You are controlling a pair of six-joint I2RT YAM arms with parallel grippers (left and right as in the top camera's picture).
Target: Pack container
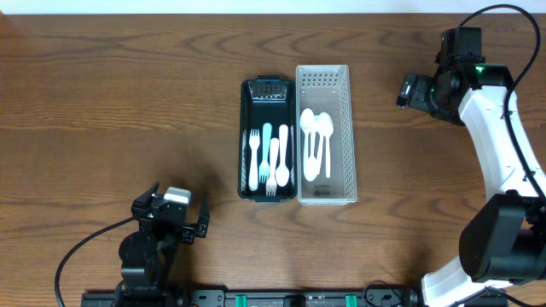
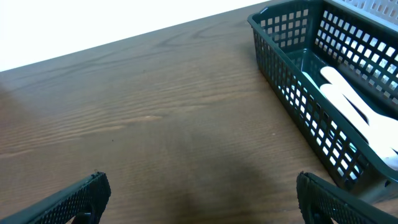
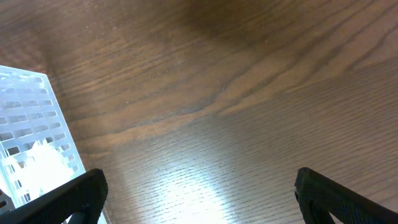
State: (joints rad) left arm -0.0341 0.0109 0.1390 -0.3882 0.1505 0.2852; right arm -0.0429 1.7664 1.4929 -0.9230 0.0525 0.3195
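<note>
Green basket [image 1: 256,111] holding forks [image 1: 271,158] sits mid table [image 1: 128,111], touching white basket [image 1: 324,94] holding spoons [image 1: 316,141]. Left gripper [image 2: 199,202] near front edge, right gripper [image 3: 199,199] far right. Both jaws wide apart, empty.

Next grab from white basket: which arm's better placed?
Probably right: the right fingers, open, are on the same side as the white basket; the dark basket lies between it and the open left fingers.
</note>
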